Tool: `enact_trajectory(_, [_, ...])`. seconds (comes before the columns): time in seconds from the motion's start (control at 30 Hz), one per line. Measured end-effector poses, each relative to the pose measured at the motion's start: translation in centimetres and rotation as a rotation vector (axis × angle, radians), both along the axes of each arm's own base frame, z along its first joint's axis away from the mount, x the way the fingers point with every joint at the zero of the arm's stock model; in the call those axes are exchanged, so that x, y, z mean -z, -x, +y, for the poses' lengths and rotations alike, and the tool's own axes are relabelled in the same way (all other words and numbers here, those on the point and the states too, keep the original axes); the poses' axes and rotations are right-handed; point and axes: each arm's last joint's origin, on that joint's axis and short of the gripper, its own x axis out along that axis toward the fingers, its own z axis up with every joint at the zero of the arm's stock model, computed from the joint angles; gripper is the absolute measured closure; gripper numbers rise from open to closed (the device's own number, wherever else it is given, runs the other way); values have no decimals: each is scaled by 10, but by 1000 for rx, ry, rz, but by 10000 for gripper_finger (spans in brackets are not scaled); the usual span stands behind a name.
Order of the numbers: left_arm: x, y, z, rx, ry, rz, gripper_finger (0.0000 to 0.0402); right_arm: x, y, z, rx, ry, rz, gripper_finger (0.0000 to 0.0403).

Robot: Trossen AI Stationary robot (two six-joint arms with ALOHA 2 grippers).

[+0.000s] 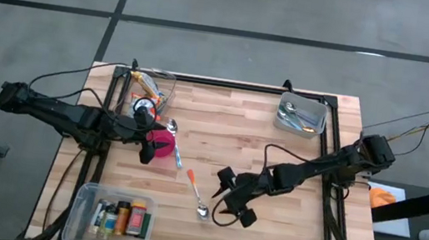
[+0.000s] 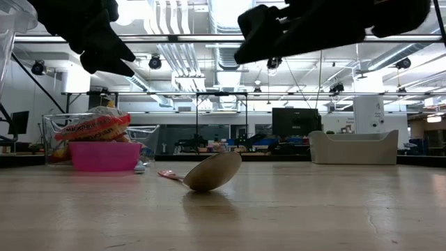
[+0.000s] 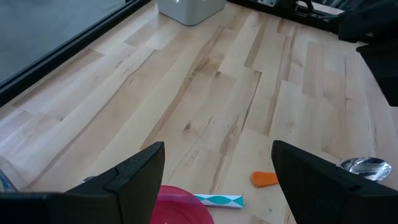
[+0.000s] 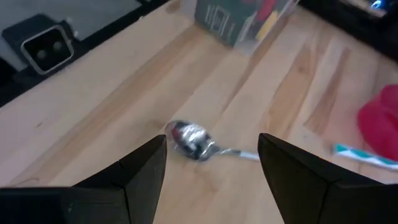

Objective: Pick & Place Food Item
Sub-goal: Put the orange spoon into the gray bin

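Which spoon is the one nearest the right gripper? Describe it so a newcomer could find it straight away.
Start at the wooden table, then find the right gripper near its front middle. Just beside its open fingers lies the orange-handled spoon, bowl towards the front edge. A second spoon by the pink bowl has a patterned handle, and some of the grey bin's cutlery has coloured handles.

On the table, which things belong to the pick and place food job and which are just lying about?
Likely part of the job:
pink bowl
orange-handled spoon
food packets in the clear bin
left gripper, fingers open over the bowl
right gripper, fingers open

Lying about, it seems:
spoon with the patterned handle
grey cutlery tray
box of small bottles
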Motion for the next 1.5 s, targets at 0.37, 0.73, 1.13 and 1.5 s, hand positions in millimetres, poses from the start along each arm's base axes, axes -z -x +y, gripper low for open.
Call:
enact_trajectory(0.37, [0,0,0,0,0,0,104,-6,1,16,11,12,-94,152])
enact_trajectory(0.73, [0,0,0,0,0,0,104,-2,6,36,9,91,-151,152])
enact_trajectory(1.13, [0,0,0,0,-1,5,104,52,-23,58,-44,88,-146,152])
enact_trajectory(1.5, [1,1,0,0,-2,15,104,80,-43,67,-45,198,-129,152])
